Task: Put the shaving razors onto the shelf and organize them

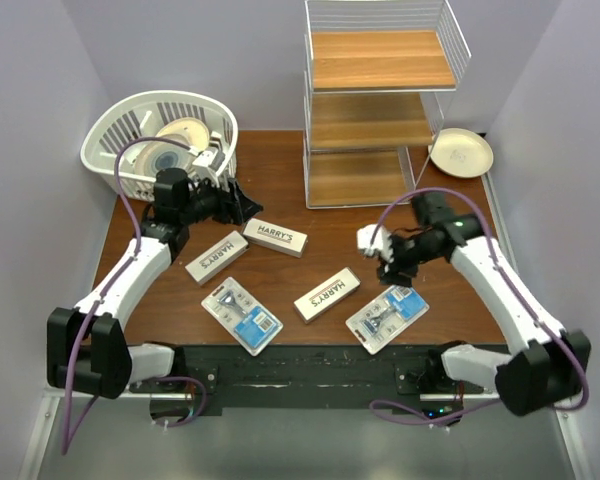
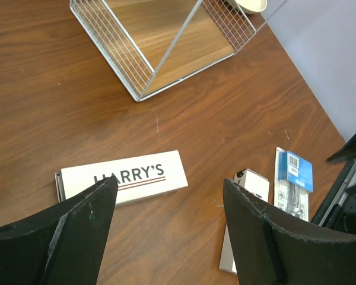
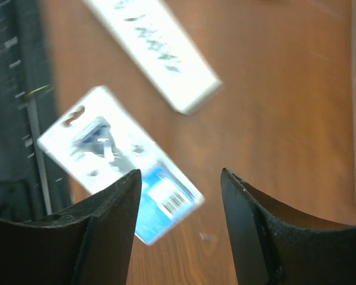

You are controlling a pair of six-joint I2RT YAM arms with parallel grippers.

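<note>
Nothing's been put on the tall white wire shelf (image 1: 380, 60) yet: three long white HARRY'S boxes (image 1: 276, 237) and two clear blister packs (image 1: 242, 316) are left toward the near edge, left gripper (image 2: 169, 202) and right gripper (image 3: 181, 178) held spread, empty

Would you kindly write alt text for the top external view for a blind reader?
Three white HARRY'S boxes and two clear blister packs lie on a brown table before a white wire shelf with three wooden tiers. The left gripper hovers beside a white basket of plates; the right gripper hangs near the right-hand blister pack.
</note>
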